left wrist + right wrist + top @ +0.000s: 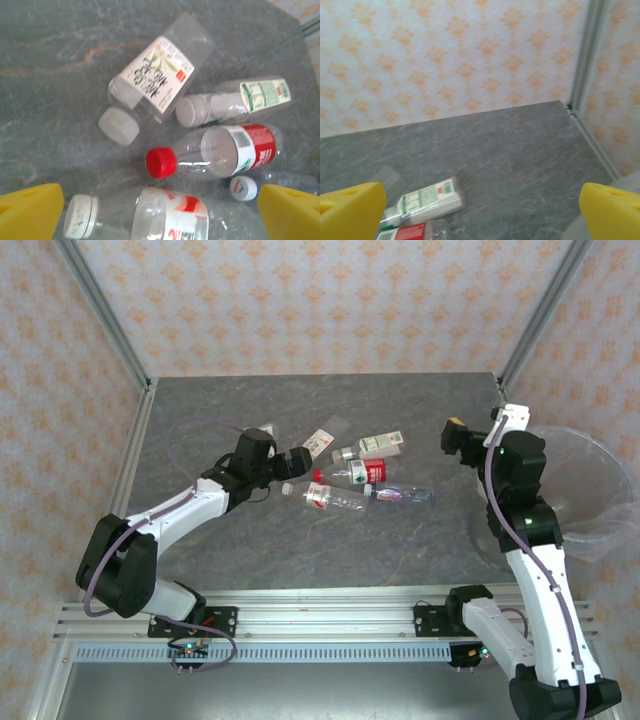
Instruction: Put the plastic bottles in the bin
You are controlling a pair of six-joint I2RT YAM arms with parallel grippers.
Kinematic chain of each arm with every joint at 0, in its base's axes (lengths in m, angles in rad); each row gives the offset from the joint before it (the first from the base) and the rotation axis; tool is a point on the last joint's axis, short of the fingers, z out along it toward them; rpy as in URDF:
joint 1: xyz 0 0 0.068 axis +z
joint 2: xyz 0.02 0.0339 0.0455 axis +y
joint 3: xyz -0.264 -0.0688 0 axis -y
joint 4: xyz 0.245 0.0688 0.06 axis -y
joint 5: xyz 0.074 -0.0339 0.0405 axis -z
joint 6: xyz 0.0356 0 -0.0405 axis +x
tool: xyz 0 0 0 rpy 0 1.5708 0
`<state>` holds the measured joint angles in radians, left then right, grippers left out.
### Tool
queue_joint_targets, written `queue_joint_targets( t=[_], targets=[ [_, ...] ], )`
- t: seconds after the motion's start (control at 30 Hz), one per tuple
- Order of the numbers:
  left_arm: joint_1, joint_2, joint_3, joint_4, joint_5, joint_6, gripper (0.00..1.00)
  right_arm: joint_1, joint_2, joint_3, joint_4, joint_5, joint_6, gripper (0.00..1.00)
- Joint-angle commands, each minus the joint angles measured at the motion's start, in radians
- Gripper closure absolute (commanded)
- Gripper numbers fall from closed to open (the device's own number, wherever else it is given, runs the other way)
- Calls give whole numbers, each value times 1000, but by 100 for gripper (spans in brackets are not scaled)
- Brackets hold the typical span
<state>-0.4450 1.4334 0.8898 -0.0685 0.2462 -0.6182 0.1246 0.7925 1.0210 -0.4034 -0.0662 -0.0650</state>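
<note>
Bottles lie on their sides in a loose cluster in the middle of the table, apart from the bin at the right. I see my left gripper spread wide at the cluster's left end, with a white-capped bottle lying between its yellow pads. My right gripper is open too and holds nothing, between the cluster and the bin.

Perhaps six bottles, one bin

Clear plastic bottles, capped white or red, lie clustered on their sides mid-frame in the top view. The bag-lined round bin sits at the frame's right edge.
</note>
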Motion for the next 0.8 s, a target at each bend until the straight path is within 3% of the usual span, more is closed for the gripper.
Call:
queue_joint_targets(
  t=[0.0, 0.4, 0.67, 0.77],
  targets=[
    [-7, 18, 45, -108, 11, -28, 0, 49, 19, 10, 41, -88, -58, 1],
    [-7, 36, 91, -253, -144, -91, 0, 287, 248, -21, -73, -172, -265, 1],
    [-7, 51, 84, -270, -164, -110, 0, 287, 381, -42, -189, -193, -407, 1],
    [-6, 53, 83, -269, -169, -110, 0, 278, 472, 16, -319, -221, -448, 1]
  ],
)
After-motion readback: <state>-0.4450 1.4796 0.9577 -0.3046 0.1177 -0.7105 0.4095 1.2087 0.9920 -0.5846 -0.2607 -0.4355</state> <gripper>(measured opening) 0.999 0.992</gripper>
